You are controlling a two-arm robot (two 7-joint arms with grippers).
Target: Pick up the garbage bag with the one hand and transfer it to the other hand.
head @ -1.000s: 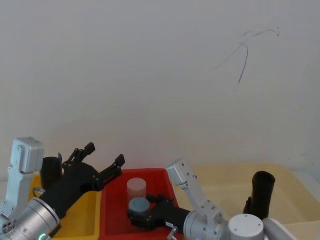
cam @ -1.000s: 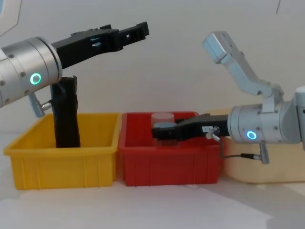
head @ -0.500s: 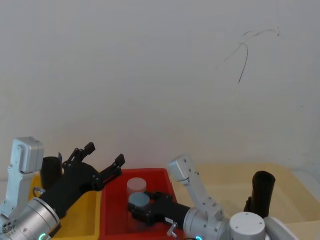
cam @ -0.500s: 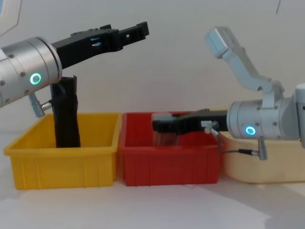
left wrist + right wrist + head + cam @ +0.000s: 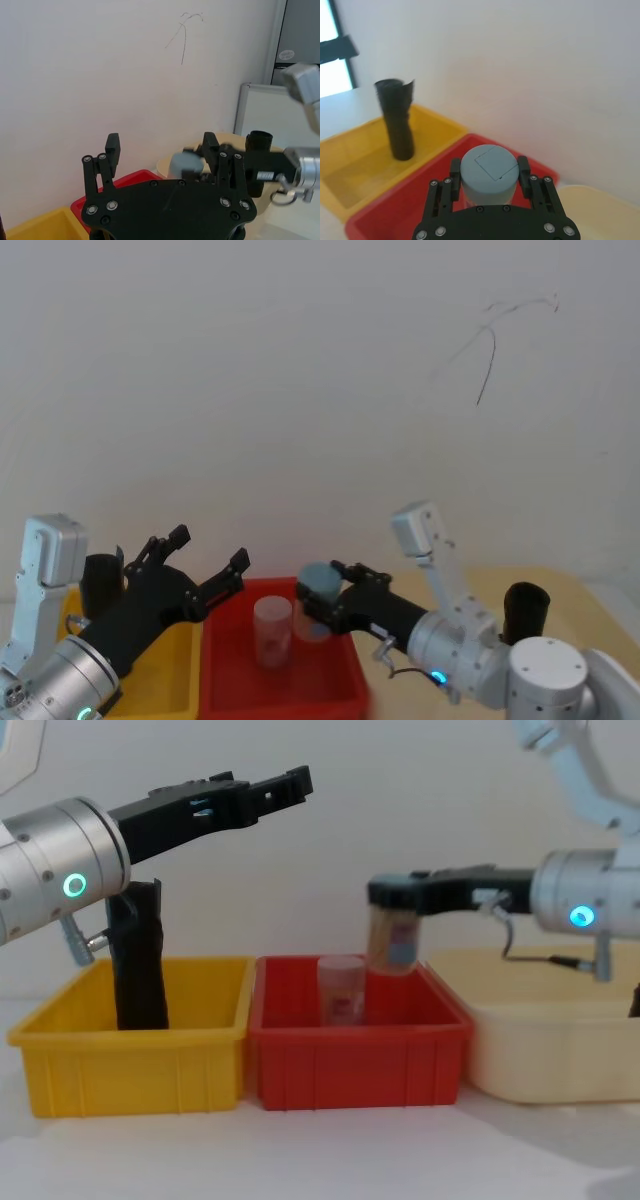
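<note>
While our right gripper (image 5: 392, 898) is clamped on a blue-lidded clear jar (image 5: 392, 935), carrying it above the red bin (image 5: 360, 1060), the garbage bag (image 5: 138, 958) stands upright and untouched in the yellow bin (image 5: 130, 1060). Our left gripper (image 5: 295, 782) hovers well above that bin, fingers spread wide and holding nothing. A second clear jar (image 5: 341, 990) sits in the red bin. We judge the bag's pickup not yet begun; the left gripper seems best placed to reach it.
</note>
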